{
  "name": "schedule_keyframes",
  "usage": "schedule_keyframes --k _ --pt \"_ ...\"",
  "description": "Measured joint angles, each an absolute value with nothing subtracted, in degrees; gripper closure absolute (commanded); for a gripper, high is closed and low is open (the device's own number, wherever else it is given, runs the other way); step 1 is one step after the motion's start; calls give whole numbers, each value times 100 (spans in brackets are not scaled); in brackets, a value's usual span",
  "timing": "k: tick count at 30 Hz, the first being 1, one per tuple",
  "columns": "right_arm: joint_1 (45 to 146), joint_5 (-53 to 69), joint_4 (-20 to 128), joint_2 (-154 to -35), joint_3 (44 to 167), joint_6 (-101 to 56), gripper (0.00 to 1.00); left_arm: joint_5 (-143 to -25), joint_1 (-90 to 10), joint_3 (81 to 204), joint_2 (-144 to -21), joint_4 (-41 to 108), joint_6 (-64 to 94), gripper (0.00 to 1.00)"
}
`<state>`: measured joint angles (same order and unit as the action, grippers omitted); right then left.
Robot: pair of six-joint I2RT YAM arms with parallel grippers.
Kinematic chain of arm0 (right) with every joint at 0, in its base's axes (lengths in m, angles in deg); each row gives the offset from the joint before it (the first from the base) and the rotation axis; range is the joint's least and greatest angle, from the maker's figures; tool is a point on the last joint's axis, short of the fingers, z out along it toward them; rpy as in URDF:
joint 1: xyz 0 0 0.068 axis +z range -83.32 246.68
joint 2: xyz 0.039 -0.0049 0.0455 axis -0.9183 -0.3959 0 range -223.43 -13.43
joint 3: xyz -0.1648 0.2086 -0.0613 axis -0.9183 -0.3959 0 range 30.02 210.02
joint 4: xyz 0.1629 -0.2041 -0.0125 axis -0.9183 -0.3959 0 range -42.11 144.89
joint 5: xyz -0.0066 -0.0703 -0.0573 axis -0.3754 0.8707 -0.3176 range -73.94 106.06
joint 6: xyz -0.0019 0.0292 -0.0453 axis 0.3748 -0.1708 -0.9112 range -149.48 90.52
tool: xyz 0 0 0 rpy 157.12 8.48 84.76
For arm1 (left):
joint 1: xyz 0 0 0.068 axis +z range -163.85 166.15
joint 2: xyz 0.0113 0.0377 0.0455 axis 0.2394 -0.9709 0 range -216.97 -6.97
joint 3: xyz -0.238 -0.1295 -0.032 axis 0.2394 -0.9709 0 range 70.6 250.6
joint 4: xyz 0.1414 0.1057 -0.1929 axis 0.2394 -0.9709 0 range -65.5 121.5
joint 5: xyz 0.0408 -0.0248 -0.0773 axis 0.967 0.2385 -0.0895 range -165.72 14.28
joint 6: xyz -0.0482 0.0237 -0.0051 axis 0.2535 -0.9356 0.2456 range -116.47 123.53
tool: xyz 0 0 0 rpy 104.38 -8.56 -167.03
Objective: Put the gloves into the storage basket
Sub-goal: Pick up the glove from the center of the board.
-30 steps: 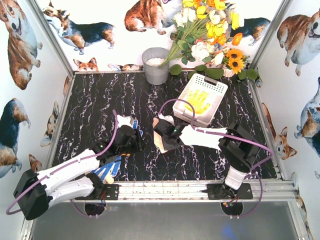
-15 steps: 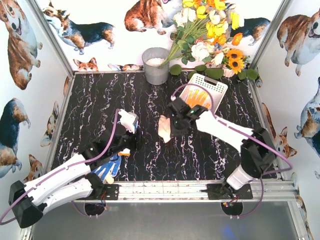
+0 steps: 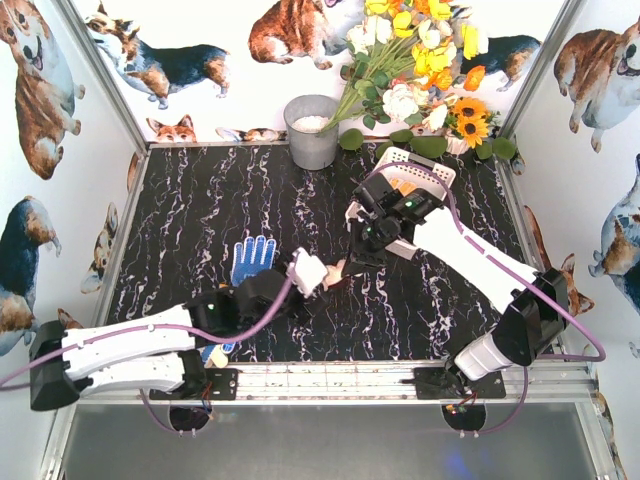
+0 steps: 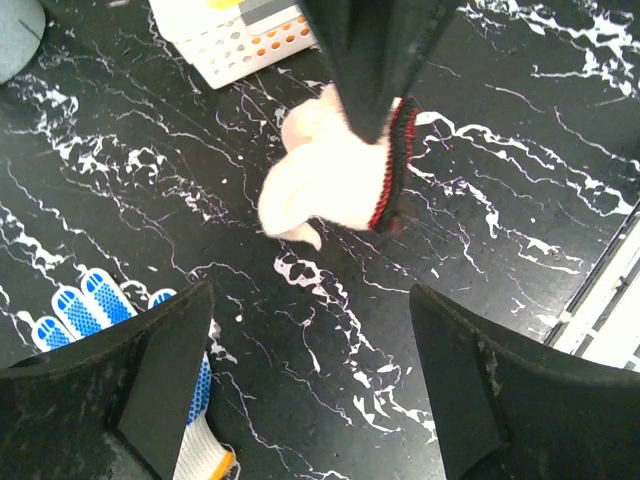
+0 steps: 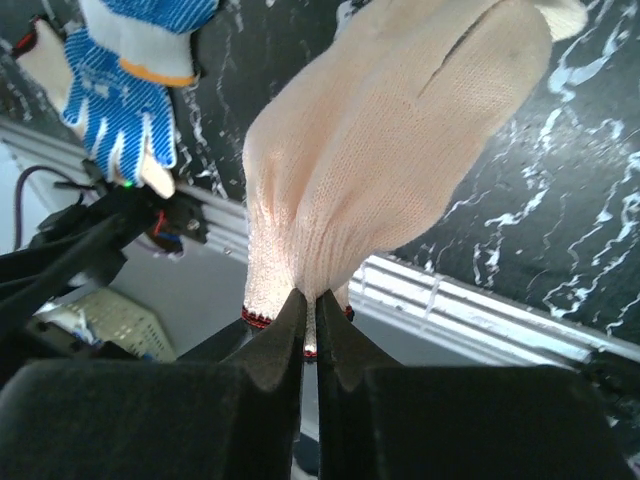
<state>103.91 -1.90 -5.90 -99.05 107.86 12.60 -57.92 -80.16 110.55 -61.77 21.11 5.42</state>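
My right gripper (image 5: pixel 310 300) is shut on the red-trimmed cuff of a cream glove (image 5: pixel 400 150), which hangs bunched above the black marble table. From above, this glove (image 3: pixel 335 271) is just short of the white storage basket (image 3: pixel 428 162), whose near part my right arm hides. Something yellow-orange (image 3: pixel 400 185) lies inside the basket. My left gripper (image 4: pixel 315 340) stands open over bare table, right beside the hanging glove (image 4: pixel 325 175). A blue dotted glove (image 3: pixel 251 260) lies flat to its left. A second blue glove (image 3: pixel 214 352) peeks from under my left arm.
A grey metal bucket (image 3: pixel 312 130) stands at the back centre, with a bunch of flowers (image 3: pixel 425 70) beside it over the basket. Corgi-print walls close three sides. An aluminium rail (image 3: pixel 350 378) runs along the near edge.
My right gripper closed on the cream glove and lifted it almost straight up. My left gripper opened, left the blue glove flat on the table and swung right.
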Motion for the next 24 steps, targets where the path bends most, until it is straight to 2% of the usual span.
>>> schedule_keyframes --k 6,11,14,16,17,18,21,24 --pt "10378 -662 -796 -9905 11029 1472 100 -5265 -8621 11190 -6676 2231 51 24" --pt "10378 -946 -802 -9908 11029 1575 100 -4671 -8938 11468 -7111 2402 -194 31" --pt "10378 -1117 -789 -9905 11027 1586 100 -4468 -8982 11518 -7222 2590 -321 52" --pt "10378 -1200 -770 -9899 11007 1588 100 -4437 -8982 11560 -7283 2642 -411 80" --pt "10378 -1226 -770 -9894 10998 1590 100 -4444 -8984 11592 -7318 2660 -441 92" --pt "10378 -1239 -763 -9879 10983 1590 94 -4448 -8991 11638 -7360 2657 -457 100" --pt "10378 -1145 -704 -9709 10893 1595 73 -4476 -9008 11828 -7495 2561 -441 100" --pt "10378 -859 -634 -9352 10775 1566 60 -4516 -8999 11881 -7482 2531 -321 100"
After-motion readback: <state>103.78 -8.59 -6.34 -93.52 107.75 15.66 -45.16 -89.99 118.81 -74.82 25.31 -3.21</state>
